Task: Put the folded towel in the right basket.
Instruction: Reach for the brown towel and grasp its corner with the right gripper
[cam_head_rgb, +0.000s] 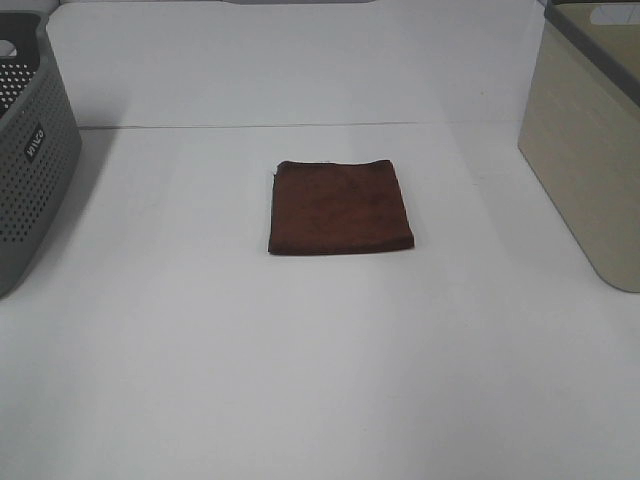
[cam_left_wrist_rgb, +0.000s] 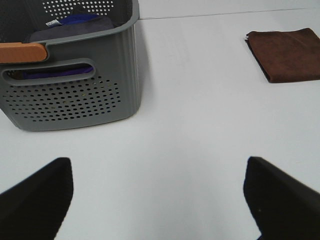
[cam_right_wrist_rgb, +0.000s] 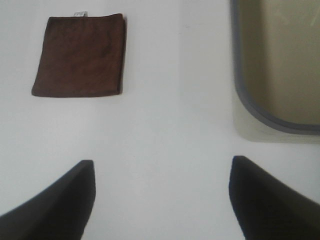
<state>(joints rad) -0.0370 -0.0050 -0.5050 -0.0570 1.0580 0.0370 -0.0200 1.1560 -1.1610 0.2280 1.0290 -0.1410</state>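
Note:
A folded dark brown towel (cam_head_rgb: 340, 206) lies flat on the white table, in the middle. It also shows in the left wrist view (cam_left_wrist_rgb: 286, 54) and the right wrist view (cam_right_wrist_rgb: 80, 55). The beige right basket (cam_head_rgb: 590, 140) stands at the table's right edge; the right wrist view shows its grey rim (cam_right_wrist_rgb: 240, 95) and empty inside. My left gripper (cam_left_wrist_rgb: 157, 200) is open and empty, over bare table near the grey basket. My right gripper (cam_right_wrist_rgb: 162, 197) is open and empty, high over the table between towel and beige basket. Neither arm shows in the exterior view.
A grey perforated basket (cam_head_rgb: 30, 150) stands at the left edge; in the left wrist view its wall (cam_left_wrist_rgb: 70, 95) shows, holding blue-purple cloth (cam_left_wrist_rgb: 75, 22), with an orange handle piece (cam_left_wrist_rgb: 22, 51). A seam line (cam_head_rgb: 260, 126) crosses the table behind the towel.

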